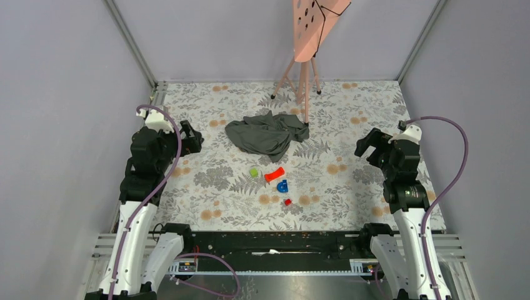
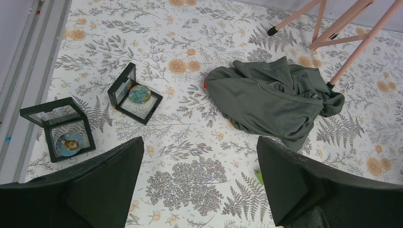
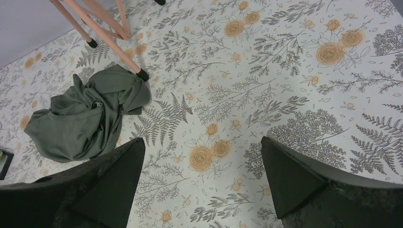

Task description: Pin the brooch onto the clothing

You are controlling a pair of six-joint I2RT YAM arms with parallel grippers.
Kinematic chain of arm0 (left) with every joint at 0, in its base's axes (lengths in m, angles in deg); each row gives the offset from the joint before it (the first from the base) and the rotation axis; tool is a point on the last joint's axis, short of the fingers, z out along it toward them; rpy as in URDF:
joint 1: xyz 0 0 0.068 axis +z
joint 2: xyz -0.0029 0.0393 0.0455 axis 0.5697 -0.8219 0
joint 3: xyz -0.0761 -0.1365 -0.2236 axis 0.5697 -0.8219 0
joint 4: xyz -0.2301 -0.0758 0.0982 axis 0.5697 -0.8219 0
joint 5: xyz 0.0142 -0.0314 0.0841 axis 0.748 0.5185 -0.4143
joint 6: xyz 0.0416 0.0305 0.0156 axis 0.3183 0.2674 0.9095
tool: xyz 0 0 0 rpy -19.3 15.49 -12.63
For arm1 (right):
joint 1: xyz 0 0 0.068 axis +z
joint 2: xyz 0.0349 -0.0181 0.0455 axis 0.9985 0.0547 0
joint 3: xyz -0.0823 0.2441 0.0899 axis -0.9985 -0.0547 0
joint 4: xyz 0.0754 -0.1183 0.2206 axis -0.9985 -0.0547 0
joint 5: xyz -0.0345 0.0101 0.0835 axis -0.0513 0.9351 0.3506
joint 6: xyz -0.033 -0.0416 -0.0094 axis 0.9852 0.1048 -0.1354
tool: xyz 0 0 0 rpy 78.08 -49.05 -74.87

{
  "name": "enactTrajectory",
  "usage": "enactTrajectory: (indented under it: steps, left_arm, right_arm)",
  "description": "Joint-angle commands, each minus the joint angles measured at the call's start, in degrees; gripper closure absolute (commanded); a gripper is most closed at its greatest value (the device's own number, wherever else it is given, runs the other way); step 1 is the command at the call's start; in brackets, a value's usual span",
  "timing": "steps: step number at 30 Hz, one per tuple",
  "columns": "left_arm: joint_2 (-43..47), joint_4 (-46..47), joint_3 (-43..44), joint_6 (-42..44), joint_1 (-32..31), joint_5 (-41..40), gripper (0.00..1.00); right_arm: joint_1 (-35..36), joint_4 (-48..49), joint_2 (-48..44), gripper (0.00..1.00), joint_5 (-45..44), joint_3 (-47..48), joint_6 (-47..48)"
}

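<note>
Both arms as I view them from the console. Left gripper (image 2: 199, 166): jaws spread wide over the table (image 1: 350, 112), holding nothing. Right gripper (image 3: 202, 161): jaws likewise spread and empty. The clothing (image 1: 265, 134) lies crumpled at the table's far middle, touching one foot of a pink tripod (image 1: 304, 75). Two black display frames (image 2: 135, 102), each enclosing a round piece, stand near the left gripper.

The left arm (image 1: 140, 187) and right arm (image 1: 403, 181) are black above and white below, each with a purple cable (image 1: 465, 153). The left gripper (image 2: 199, 140) and right gripper (image 3: 202, 139) have broad matte-black wedge fingers.
</note>
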Motion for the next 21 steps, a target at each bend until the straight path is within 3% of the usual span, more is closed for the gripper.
enactTrajectory:
  steps: [1, 6, 10, 13, 17, 19, 21]
  left_arm:
    - [0.53, 3.09, 1.38, -0.62, 0.26, 1.01, 0.01]
    - [0.76, 3.37, 1.0, -0.59, 0.26, 0.7, 0.01]
    - [1.78, 4.97, 0.14, 2.74, 0.11, 8.72, 0.01]
    - [2.02, 6.81, -0.67, 3.17, -1.33, 11.96, 0.01]
    - [-2.31, 2.47, 2.72, 3.19, -6.04, 14.93, 0.01]
    - [-4.15, 2.29, 2.96, 2.98, -7.44, 17.77, 0.01]
    - [-5.33, 2.79, 2.0, 2.14, -7.56, 18.38, 0.01]
  right_arm:
    - [-0.28, -0.15, -0.5, 0.01, -1.48, 2.24, 1.03]
    - [-0.28, -0.16, -0.78, 0.01, 1.37, 2.11, 1.56]
    - [-0.28, -0.52, -1.01, 0.01, 2.5, 2.03, 1.75]
    - [-0.28, 0.58, 0.07, 0.02, 10.39, 2.14, 3.35]
    - [0.05, 2.03, 6.15, 0.2, 24.08, 4.03, 2.66]
    - [2.73, 1.44, 9.36, 0.23, 23.39, 5.14, 2.12]
    - [8.75, 2.02, 11.38, 0.23, 14.62, 5.35, 2.32]
